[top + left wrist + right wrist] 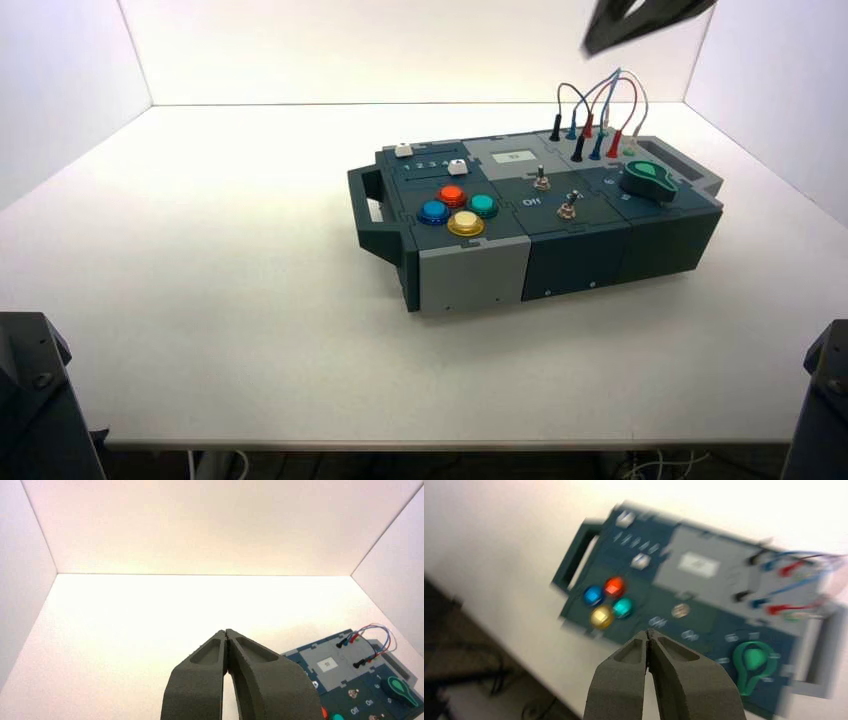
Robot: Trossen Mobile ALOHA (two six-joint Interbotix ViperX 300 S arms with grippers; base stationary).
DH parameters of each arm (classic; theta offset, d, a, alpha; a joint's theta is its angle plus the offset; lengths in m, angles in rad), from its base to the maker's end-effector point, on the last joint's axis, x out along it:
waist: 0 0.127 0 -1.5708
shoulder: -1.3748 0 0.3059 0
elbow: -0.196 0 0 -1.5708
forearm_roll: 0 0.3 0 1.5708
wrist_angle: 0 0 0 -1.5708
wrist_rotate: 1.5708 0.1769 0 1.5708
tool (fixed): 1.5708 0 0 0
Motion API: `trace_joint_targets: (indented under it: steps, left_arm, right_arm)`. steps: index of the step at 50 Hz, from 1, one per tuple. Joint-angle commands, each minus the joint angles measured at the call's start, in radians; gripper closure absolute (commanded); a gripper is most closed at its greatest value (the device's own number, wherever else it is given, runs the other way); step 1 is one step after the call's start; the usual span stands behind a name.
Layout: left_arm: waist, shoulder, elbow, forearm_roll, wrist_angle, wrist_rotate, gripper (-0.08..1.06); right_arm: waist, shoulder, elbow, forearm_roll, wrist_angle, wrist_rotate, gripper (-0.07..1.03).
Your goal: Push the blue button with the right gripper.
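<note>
White digits "1 2 3 4" run along the box [470,262] top by the slider track [433,163]. "Off" sits beside a toggle switch [566,209]; the left wrist view adds "On".

the blue button [434,211] looked glossy, a shiny dome in a metallic-looking rim, as did the red button [452,195]. the box [575,250] appeared to be matt plastic, dark teal and grey. the green knob [650,181] had a smooth sheen, probably plastic. the right gripper [648,632] showed matt, finely grained dark fingers. the bench [200,280] was smooth, matt white.
</note>
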Motion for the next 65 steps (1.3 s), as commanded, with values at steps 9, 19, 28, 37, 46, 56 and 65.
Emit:
trace_joint_targets:
  steps: [9,19,28,37,46,56,65]
  left_arm:
    - [-0.005,0.005,-0.031,-0.002,0.000,-0.005,1.01]
    - [-0.005,-0.009,-0.029,-0.002,0.026,-0.005,1.01]
    - [-0.005,-0.032,-0.025,-0.002,0.029,-0.003,1.01]
    - [-0.005,-0.040,-0.025,-0.002,0.032,-0.005,1.01]
    - [-0.006,-0.031,-0.023,-0.002,0.034,-0.005,1.01]
    - [-0.005,-0.031,-0.025,0.000,0.032,-0.003,1.01]
    - [-0.005,-0.029,-0.023,0.003,0.028,-0.002,1.01]
  right_arm:
    - [0.089,0.137,-0.074,0.055,0.025,0.000,0.98]
    - [0.117,0.233,-0.124,0.094,0.037,-0.002,0.98]
    - [0.144,0.328,-0.169,0.114,0.049,-0.003,0.98]
    - [0.184,0.428,-0.216,0.129,0.049,-0.002,0.98]
    - [0.189,0.508,-0.262,0.137,0.049,-0.003,0.98]
    - [0.189,0.571,-0.288,0.138,0.051,-0.002,0.98]
    - [0.189,0.629,-0.310,0.138,0.049,-0.003,0.98]
